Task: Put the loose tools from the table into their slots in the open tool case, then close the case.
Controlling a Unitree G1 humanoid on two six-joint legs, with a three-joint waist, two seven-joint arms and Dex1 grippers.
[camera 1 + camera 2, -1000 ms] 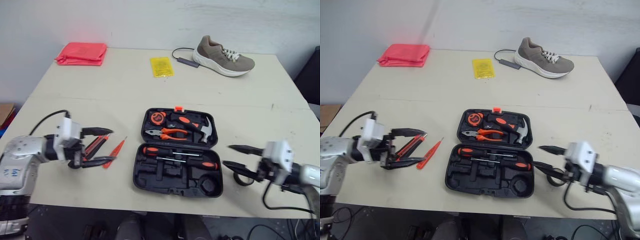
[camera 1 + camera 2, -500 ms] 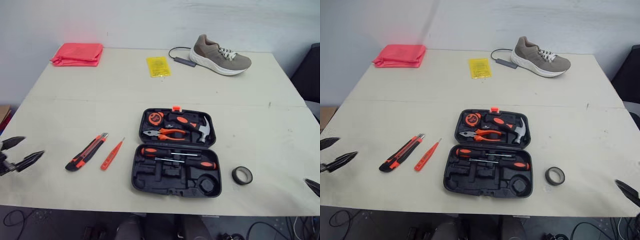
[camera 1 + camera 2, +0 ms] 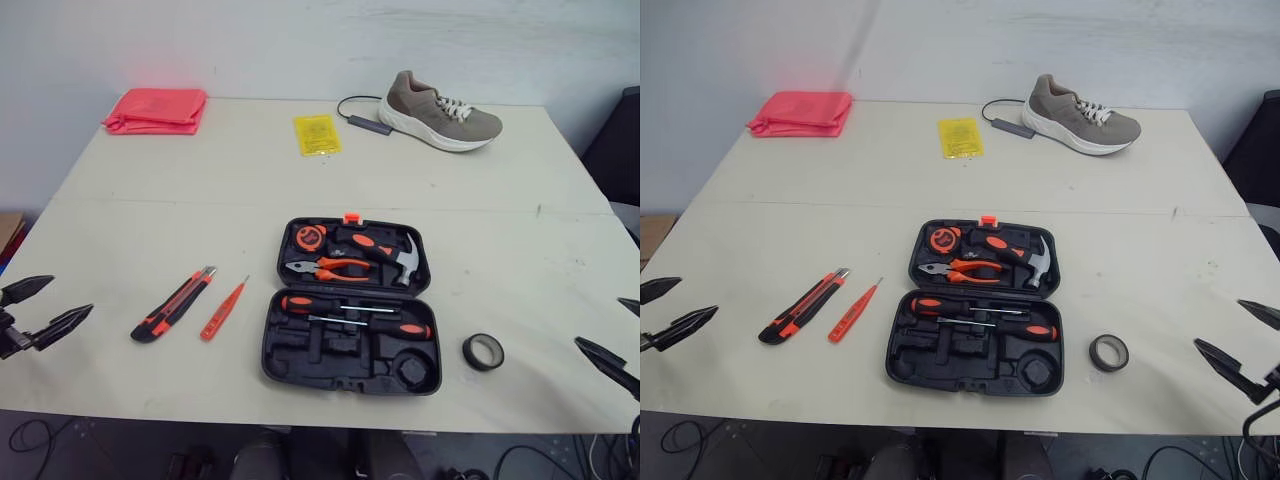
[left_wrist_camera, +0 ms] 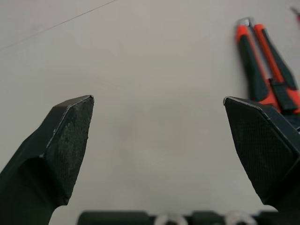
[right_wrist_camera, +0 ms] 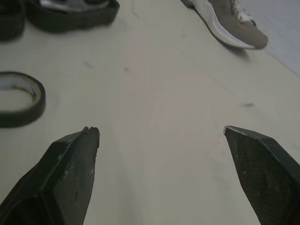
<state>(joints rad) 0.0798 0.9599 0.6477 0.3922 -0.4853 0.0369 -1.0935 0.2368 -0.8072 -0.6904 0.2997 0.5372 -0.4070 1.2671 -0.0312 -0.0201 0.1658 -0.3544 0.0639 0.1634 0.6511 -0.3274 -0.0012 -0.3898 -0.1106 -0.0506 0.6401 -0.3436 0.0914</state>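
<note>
Dial centred on the open tool case (image 3: 350, 305), 12 pointing away from the robot. Nothing is picked up yet. The left gripper (image 3: 72, 294) hovers over the table (image 3: 300, 180) near its left edge at 9, its fingers spread wide and empty. The right gripper (image 3: 598, 320) is at 4, likewise apart and empty. Loose tools: utility knife (image 3: 172, 303) and thin tester screwdriver (image 3: 224, 308) at 9, lying just beside each other but apart, both slanted toward 1. The tape roll (image 3: 483, 351) lies flat at 4, near the case. The case's far half holds a tape measure (image 3: 313, 236), pliers (image 3: 335, 267) and hammer (image 3: 385, 250). The near half holds two screwdrivers (image 3: 350, 303), with bare slots and a round recess (image 3: 415, 368) nearer the robot. Judgement: the left arm should take the knife first, closing across its narrow width near mid-length, with the jaw line square to the handle's slant. It should come in from the 9 side so the tester is not nudged. The right arm suits the roll, probably pinching one wall of the ring, then the round recess. Nothing stands in either approach path. The shoe (image 3: 443, 110), cable (image 3: 365, 121), yellow packet (image 3: 317, 133) and pink cloth (image 3: 155, 108) sit between 10 and 1, well apart. Seated tools must lie flush or the lid may not shut.
</note>
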